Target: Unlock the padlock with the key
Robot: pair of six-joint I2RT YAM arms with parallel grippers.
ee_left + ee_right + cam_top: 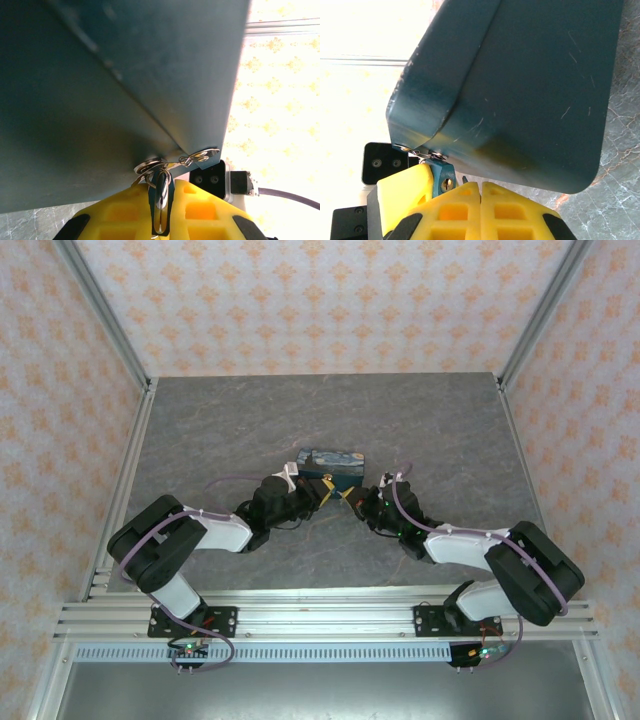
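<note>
The padlock [441, 175] is a tiny teal lock hanging from the hasp at the lower corner of the blue box [530, 90], its brass keyhole facing the right wrist camera. My left gripper [161, 210] is shut on the padlock [171, 200], whose silver shackle runs through wire rings under the box [125, 75]. One left finger [402, 192] shows beside the lock. My right gripper [481, 192] is shut just right of the keyhole, and a small dark key tip [465, 178] pokes out beside its fingers. Most of the key is hidden. In the top view both grippers [322, 490] [352, 498] meet at the box [330, 462].
The box lies mid-table on the grey marbled tabletop [220, 430]. Patterned walls and metal posts close in the left, right and back. Both arms reach inward from the near rail, their cables looping beside them.
</note>
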